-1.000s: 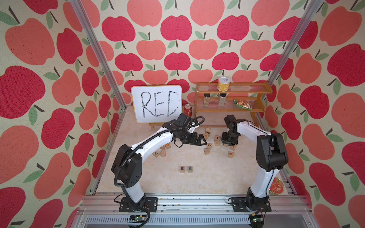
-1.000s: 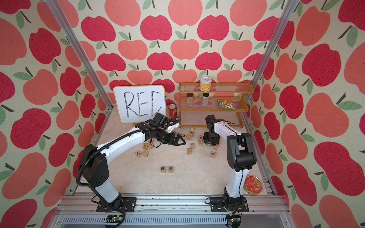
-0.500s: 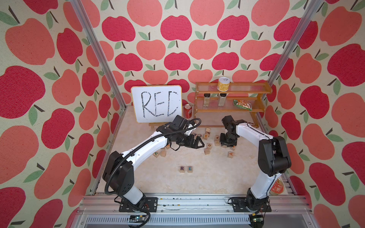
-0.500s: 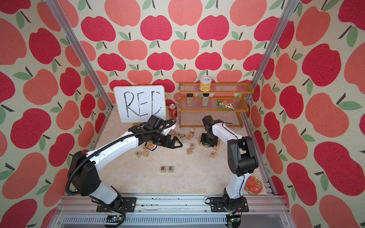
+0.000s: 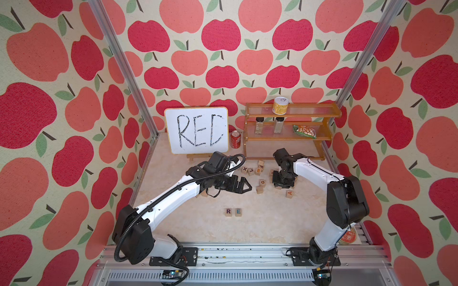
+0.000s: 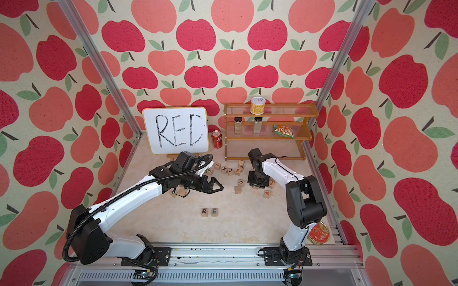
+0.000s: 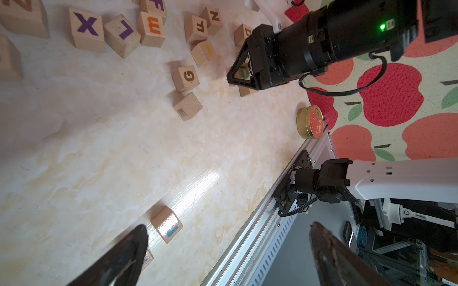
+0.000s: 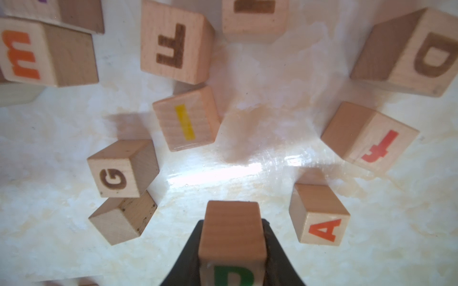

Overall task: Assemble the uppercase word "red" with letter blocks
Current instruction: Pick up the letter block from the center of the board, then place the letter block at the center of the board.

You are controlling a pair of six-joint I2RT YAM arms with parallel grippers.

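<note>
Right wrist view: right fingers (image 8: 188, 255) clamp the D block (image 8: 231, 235) near G block (image 8: 119, 170) and A block (image 8: 319, 218); left fingers (image 7: 119, 257) wide, empty.

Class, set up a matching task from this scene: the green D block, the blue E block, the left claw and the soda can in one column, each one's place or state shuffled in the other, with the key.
Column 1
1. green D block
2. blue E block
3. left claw
4. soda can

Column 2
a. open, holding nothing
b. next to the whiteboard
c. gripped in the right claw
d. beside the R block

Pairs: 1-c; 2-d; 3-a; 4-b
</note>
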